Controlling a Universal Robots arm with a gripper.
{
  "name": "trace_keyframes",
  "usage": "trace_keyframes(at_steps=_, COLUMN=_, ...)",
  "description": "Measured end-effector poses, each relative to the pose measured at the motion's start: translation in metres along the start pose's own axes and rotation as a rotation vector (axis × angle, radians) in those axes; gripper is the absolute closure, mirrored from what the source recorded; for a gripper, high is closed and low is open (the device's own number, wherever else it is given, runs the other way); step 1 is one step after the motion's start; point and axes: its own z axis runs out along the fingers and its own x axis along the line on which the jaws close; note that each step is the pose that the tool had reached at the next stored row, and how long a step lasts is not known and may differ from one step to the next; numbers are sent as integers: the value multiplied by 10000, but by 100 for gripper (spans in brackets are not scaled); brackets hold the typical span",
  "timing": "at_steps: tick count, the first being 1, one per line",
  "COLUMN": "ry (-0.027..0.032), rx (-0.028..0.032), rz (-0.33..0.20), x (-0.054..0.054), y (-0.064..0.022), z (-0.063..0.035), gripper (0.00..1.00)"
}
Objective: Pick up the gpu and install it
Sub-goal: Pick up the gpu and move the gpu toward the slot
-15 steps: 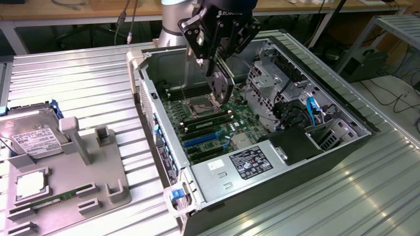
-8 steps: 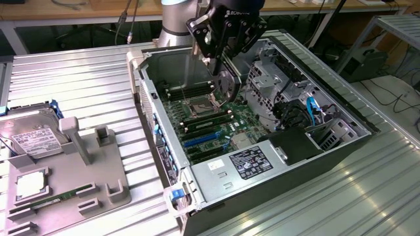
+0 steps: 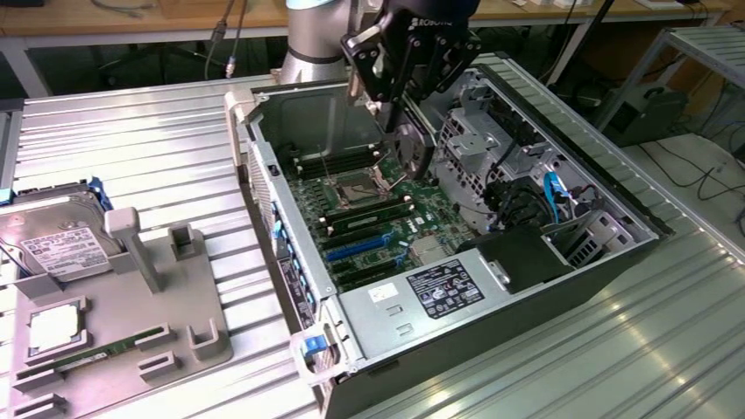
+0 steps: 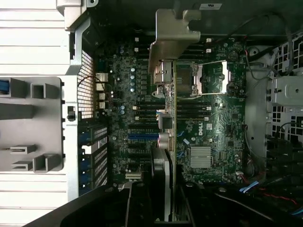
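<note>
Hanging over the one open computer case (image 3: 375, 333), a single gpu (image 3: 410, 150) stands on edge in the arm's one gripper (image 3: 396, 112). The fingers are pressed against the card's two faces, pinching it near its upper end. In the exterior view the card sits at about two o'clock from the CPU socket (image 3: 355, 185), high at the case's open top. Its lower edge is well clear of the motherboard (image 3: 385, 223).

The wrist view shows the gpu (image 4: 173, 42) edge-on, pale bracket end farthest from the gripper (image 4: 168, 189), running as a thin line across the motherboard (image 4: 222, 127). One CPU socket (image 4: 208, 78) and one silver heatsink (image 4: 201, 157) lie on one side of it, and a blue slot (image 4: 142, 136) on the other.

Around the card the case is crowded. A metal drive cage (image 3: 480, 148) stands just beside it at three o'clock, and a blue cable (image 3: 553, 188) and one black box (image 3: 524, 257) lie toward four and five o'clock.

At nine o'clock from the case, well apart on the ribbed metal table (image 3: 140, 148), rests one grey fixture tray (image 3: 152, 325). It holds three things — one hard drive (image 3: 52, 240) with a white label at its far end, one pale square chip (image 3: 52, 327), and one slim green memory stick (image 3: 76, 360) at its near end.
</note>
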Motion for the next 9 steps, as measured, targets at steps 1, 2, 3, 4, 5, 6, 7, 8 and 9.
trace_keyframes(at_steps=1, ry=1, rx=0, rz=0, x=-13, y=0, z=0, gripper=72)
trace_keyframes(at_steps=2, ry=0, rx=1, rz=0, x=-43, y=0, z=0, gripper=72)
trace_keyframes(at_steps=3, ry=1, rx=1, rz=0, x=-56, y=0, z=-1, gripper=72)
trace_keyframes(at_steps=4, ry=0, rx=1, rz=0, x=-76, y=0, z=-1, gripper=72)
trace_keyframes(at_steps=5, ry=1, rx=1, rz=0, x=-108, y=-1, z=-1, gripper=72)
trace_keyframes(at_steps=6, ry=1, rx=1, rz=0, x=-126, y=-1, z=-1, gripper=72)
trace_keyframes(at_steps=7, ry=0, rx=0, rz=0, x=-140, y=-1, z=-1, gripper=72)
trace_keyframes(at_steps=8, ry=0, rx=1, rz=0, x=-154, y=-1, z=-1, gripper=72)
trace_keyframes(at_steps=9, ry=1, rx=1, rz=0, x=-163, y=-1, z=-1, gripper=72)
